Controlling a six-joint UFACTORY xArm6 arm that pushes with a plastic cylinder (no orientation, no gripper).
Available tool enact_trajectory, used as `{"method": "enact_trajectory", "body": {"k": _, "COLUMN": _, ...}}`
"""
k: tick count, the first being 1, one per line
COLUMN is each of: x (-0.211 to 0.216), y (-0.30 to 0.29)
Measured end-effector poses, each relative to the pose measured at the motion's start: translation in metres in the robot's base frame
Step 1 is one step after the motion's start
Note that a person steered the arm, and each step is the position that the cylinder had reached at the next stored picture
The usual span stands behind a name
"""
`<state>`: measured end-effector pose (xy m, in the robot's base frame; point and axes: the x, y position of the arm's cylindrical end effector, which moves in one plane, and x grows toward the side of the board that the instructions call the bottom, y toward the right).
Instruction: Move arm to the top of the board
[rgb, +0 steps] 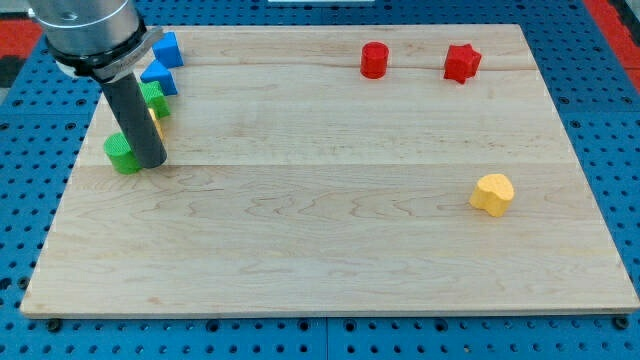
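My dark rod comes down from the view's top left; my tip (150, 163) rests on the wooden board (330, 250) near its left edge. It touches or nearly touches a green round block (121, 152) just to its left. Behind the rod a yellow block (155, 125) is mostly hidden. Above it lie a second green block (154, 98), a blue triangular block (160, 75) and another blue block (168, 48), in a line toward the board's top left corner.
A red cylinder (374, 60) and a red star block (461, 62) sit near the top right. A yellow heart-shaped block (492, 193) lies at the right. Blue pegboard (610, 120) surrounds the board.
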<state>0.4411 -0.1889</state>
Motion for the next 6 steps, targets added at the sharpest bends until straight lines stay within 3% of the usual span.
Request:
{"method": "enact_trajectory", "body": {"k": 1, "x": -0.02, "y": 0.068}}
{"method": "enact_trajectory", "body": {"k": 3, "x": -0.177, "y": 0.119}}
{"method": "enact_trajectory", "body": {"k": 4, "x": -0.247, "y": 0.183}}
{"method": "enact_trajectory", "body": {"k": 5, "x": -0.247, "y": 0.234}}
{"method": "enact_trajectory", "body": {"k": 6, "x": -0.248, "y": 0.246}}
